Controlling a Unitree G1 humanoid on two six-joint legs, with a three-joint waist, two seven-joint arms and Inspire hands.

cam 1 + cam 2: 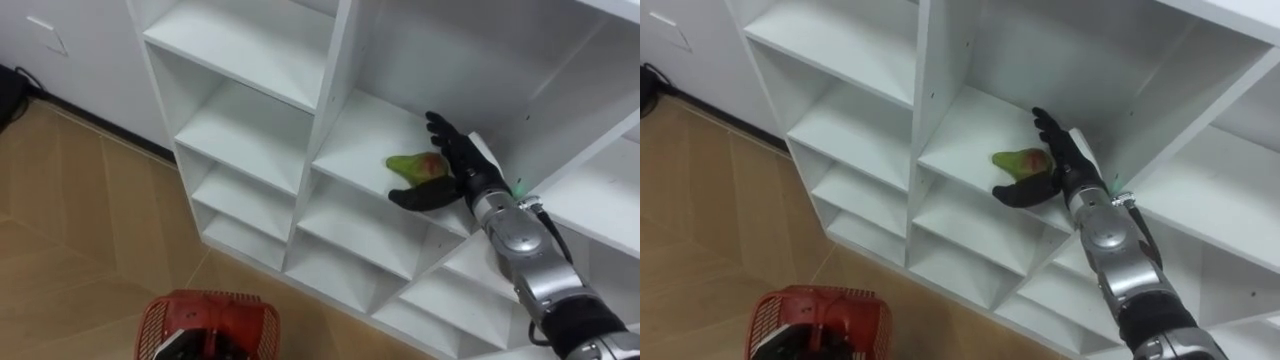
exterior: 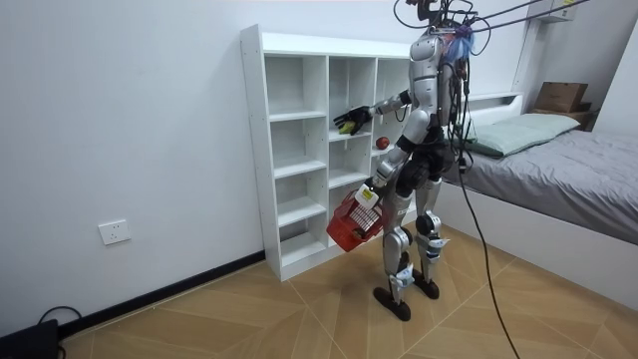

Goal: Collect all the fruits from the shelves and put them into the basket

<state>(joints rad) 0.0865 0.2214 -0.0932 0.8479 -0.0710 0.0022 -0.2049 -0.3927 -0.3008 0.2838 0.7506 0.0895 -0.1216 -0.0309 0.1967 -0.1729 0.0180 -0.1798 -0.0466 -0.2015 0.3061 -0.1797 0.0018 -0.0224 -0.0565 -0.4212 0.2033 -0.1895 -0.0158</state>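
Where a white closet (image 1: 335,90) of open square compartments stands before the robot, its right hand (image 1: 465,165) is extended into one compartment. A single green fruit (image 1: 418,167) with a red blush lies on that compartment's shelf board, inside the span of the hand. The fruit sits just beside the palm, below the fingers (image 1: 445,135) and above the thumb, which juts out under it toward the open front of the compartment.

The fingers are spread and nearly straight, not curled, so the hand holds nothing yet. Whether the palm already touches the fruit cannot be made out. The placing looks deliberate: with fingers on the far side and thumb on the near side, the fruit is bracketed and closing the hand should trap it rather than roll it deeper in.

The right forearm comes in from the lower right, stretched almost straight, wrist in line with it and palm turned sideways toward the fruit. In the room view the robot stands upright close to the closet, this arm lifted forward well below shoulder level.

Well below the fingers, a red basket (image 1: 205,320) hangs over the wood floor. The left hand (image 2: 375,186) carries it low in front of the thighs, probably kept there so collected fruit can be lowered straight in.
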